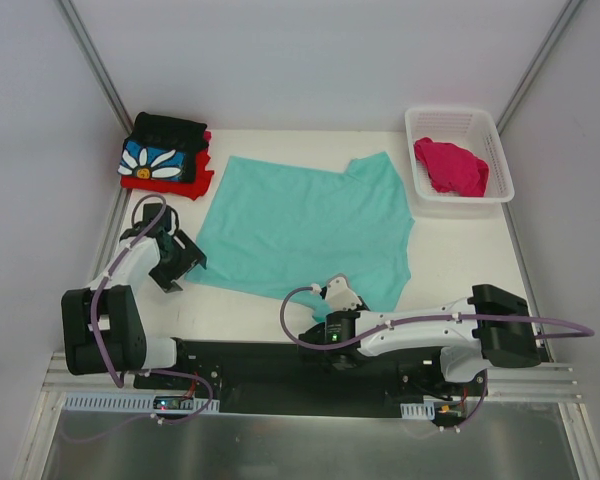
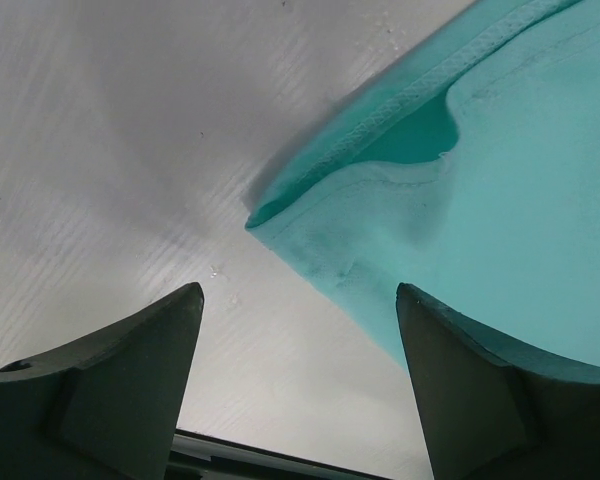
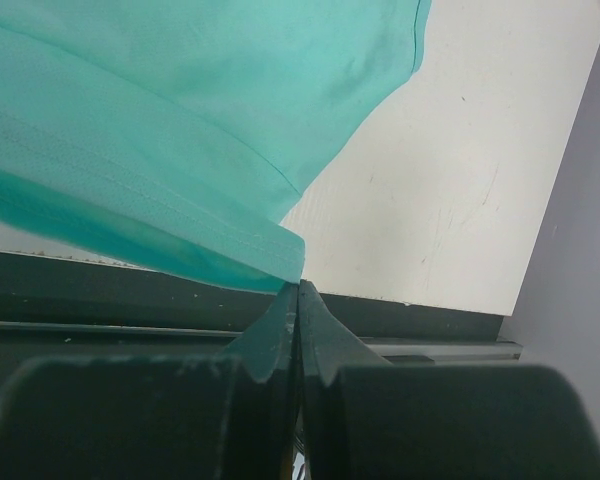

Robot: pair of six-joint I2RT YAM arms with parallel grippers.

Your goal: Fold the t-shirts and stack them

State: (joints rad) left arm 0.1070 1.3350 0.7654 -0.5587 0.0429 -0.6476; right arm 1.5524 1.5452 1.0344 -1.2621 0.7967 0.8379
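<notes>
No legible text or labels, apparently.

So there's a white plastic lattice basket [image 1: 452, 113] sitting at the far right corner of the counter [image 1: 470, 260], which is off-white and a bit scuffed. A black plate [image 1: 270, 365] runs along the near edge on a silvery rail [image 1: 550, 382], plain pale walls [image 1: 310, 60] all around
</notes>
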